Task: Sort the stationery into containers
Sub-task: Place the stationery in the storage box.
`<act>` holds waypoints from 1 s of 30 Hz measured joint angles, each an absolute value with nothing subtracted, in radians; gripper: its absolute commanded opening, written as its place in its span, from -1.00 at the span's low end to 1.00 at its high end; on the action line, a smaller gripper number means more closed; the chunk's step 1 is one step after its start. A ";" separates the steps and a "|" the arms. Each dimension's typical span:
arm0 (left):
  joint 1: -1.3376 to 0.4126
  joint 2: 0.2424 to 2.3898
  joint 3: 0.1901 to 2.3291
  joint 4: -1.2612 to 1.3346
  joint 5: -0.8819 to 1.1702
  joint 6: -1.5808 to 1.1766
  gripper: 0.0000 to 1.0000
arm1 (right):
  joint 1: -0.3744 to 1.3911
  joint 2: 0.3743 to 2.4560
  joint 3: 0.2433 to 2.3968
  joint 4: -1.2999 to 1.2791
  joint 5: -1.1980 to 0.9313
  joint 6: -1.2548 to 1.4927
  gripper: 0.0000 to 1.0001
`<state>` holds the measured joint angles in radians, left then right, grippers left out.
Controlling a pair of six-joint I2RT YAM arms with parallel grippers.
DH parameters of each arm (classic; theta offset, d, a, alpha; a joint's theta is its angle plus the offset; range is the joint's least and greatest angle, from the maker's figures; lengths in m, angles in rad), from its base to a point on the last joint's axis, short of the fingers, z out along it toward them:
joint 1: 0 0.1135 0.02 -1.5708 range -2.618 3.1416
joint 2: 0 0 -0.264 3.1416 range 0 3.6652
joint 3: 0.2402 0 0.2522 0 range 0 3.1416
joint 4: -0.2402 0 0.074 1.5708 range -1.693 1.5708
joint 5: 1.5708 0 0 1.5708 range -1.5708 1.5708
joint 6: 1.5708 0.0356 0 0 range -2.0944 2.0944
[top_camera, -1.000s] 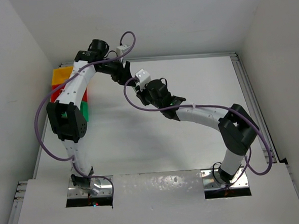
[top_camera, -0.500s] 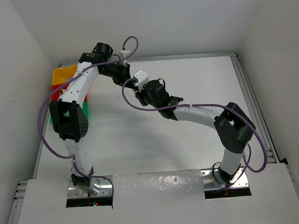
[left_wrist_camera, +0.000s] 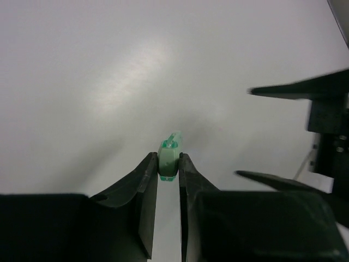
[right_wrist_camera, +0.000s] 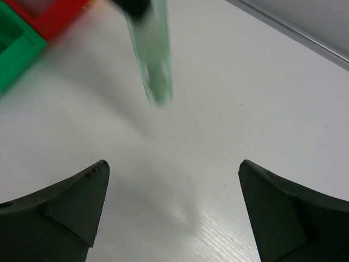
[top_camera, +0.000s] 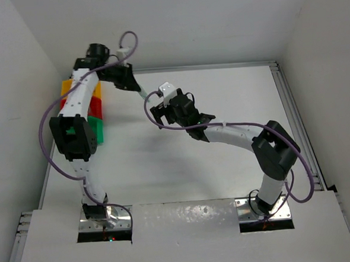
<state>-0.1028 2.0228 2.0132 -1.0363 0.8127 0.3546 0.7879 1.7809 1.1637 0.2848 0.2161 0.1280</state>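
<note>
One green stick (right_wrist_camera: 155,65) is pinched in the left gripper (left_wrist_camera: 168,164), high over the table, right of the bins; I would carry it steadily over its bin before releasing. Right gripper (right_wrist_camera: 173,164) hangs spread, empty.

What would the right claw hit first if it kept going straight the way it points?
Probably the green stick, pinched in the left claw and hanging almost dead ahead of the open right claw. If it passed beneath that, the white table. Depth is unclear, as the stick is blurred.
</note>
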 measured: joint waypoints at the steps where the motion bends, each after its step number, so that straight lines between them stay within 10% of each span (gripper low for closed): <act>1: -0.057 2.035 2.046 -1.032 0.815 0.346 -1.00 | 0.788 1.771 1.150 0.286 0.225 0.128 0.98; 11: 0.434 2.194 2.279 -0.760 0.742 0.191 -1.00 | 0.785 1.565 0.901 0.231 0.294 0.167 0.98; 30: 0.432 2.427 2.262 -0.474 0.534 -0.010 -1.00 | 0.785 1.544 0.865 0.048 0.363 0.192 0.98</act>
<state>0.4316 2.4268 2.2623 -0.4740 0.5343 -0.0097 0.7849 1.5440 0.8646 0.0479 0.3630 0.1925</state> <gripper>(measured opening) 0.147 0.985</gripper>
